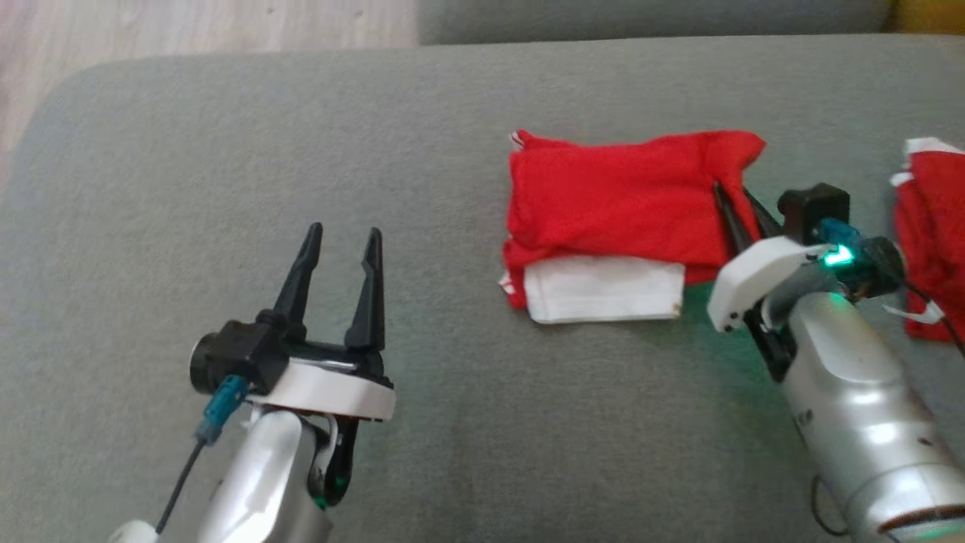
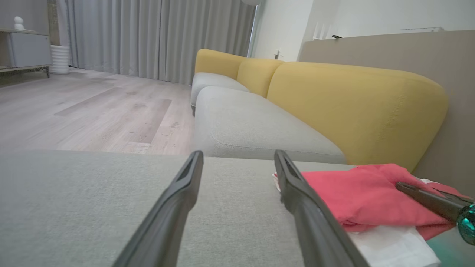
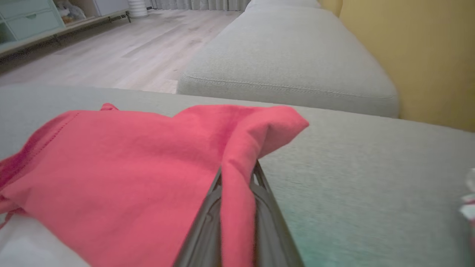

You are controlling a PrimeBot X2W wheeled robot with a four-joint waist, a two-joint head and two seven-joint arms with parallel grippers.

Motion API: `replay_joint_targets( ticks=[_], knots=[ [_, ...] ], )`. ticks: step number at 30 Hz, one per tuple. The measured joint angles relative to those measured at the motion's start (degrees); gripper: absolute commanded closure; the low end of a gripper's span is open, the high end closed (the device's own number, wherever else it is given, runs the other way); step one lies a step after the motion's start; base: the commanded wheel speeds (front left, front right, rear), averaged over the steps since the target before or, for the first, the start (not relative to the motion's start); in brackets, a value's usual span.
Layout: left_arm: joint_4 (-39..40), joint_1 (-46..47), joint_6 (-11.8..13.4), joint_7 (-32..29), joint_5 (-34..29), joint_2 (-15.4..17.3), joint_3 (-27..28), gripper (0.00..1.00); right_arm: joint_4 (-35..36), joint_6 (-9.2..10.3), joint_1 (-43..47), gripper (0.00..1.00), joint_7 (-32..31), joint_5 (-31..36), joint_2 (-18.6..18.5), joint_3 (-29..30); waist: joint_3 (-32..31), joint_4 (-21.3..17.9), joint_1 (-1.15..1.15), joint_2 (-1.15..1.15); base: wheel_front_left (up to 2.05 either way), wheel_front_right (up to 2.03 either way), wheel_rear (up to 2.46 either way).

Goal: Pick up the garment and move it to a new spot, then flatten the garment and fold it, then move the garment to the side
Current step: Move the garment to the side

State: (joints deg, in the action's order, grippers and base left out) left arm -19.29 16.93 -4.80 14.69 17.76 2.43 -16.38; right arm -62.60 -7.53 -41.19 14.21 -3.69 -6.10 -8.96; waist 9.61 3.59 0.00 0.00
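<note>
Folded red garment [image 1: 618, 200], white panel [image 1: 603, 290] showing, right edge pinched into a ridge

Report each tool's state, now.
Left tool: open, holding nothing.
Right tool: closed on a fold of the garment.

I count two red-and-white garments: one folded garment [image 1: 618, 200] in front of me and a second garment [image 1: 933, 226] off to my right. I have two grippers, my left gripper [image 1: 344, 228] and my right gripper [image 1: 731, 190], each with two dark fingers. Beyond stand three yellow back cushions [image 2: 356, 107].
</note>
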Motion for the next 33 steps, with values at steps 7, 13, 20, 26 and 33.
replay_joint_targets(
  ticks=[7,13,20,26,33],
  knots=[
    [1.1,-1.2,0.7,0.0,0.6,0.0,-2.5,0.00,5.7,0.00,2.0,1.00,-1.3,4.3,-4.9,-5.8,-1.5,-5.3,0.00,0.00,0.00,0.00,0.00],
    [2.8,-0.4,1.3,0.0,1.0,0.0,-4.2,0.00,14.9,0.00,1.9,1.00,-5.9,3.3,-13.6,-9.7,-0.1,-10.0,0.00,0.00,0.00,0.00,0.00],
    [4.4,3.5,1.3,0.0,1.3,0.0,-4.1,0.00,26.7,0.00,1.7,1.00,-12.0,0.6,-23.8,-10.1,4.9,-13.2,0.00,0.00,0.00,0.00,0.00],
    [4.6,6.5,0.8,0.0,0.8,0.0,-3.8,0.00,32.5,0.00,1.9,1.00,-16.2,0.0,-30.4,-4.5,9.9,-14.7,0.01,0.00,0.00,0.00,0.00],
    [4.4,7.5,0.2,0.0,0.7,0.0,-3.1,0.00,33.7,0.00,3.9,1.00,-17.8,0.3,-33.2,3.3,13.2,-14.8,0.02,0.00,0.00,0.00,0.00]
  ],
)
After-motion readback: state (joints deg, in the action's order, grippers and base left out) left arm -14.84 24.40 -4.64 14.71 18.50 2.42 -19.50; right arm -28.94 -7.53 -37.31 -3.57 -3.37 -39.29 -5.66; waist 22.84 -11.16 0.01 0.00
